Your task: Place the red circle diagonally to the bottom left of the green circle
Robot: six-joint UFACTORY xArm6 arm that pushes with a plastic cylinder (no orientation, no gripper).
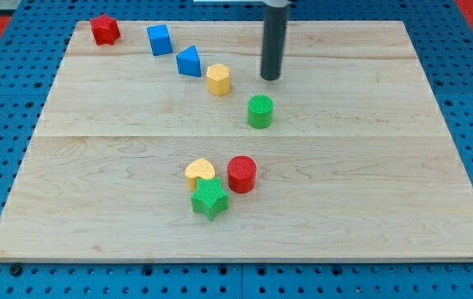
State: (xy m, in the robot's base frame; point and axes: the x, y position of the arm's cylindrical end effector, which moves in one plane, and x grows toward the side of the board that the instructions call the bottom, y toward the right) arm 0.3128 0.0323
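The red circle (pixel 241 174) stands on the wooden board below the middle. The green circle (pixel 260 111) stands above it and slightly to the view's right, apart from it. My tip (pixel 270 78) rests on the board just above the green circle, slightly to its right, not touching it. The red circle is far below my tip.
A yellow heart (pixel 200 172) and a green star (pixel 209 198) sit just left of the red circle. A yellow hexagon (pixel 218 79), a blue wedge (pixel 189 61), a blue cube (pixel 159 40) and a red star-like block (pixel 104 29) run toward the top left. The board (pixel 386 166) lies on a blue pegboard.
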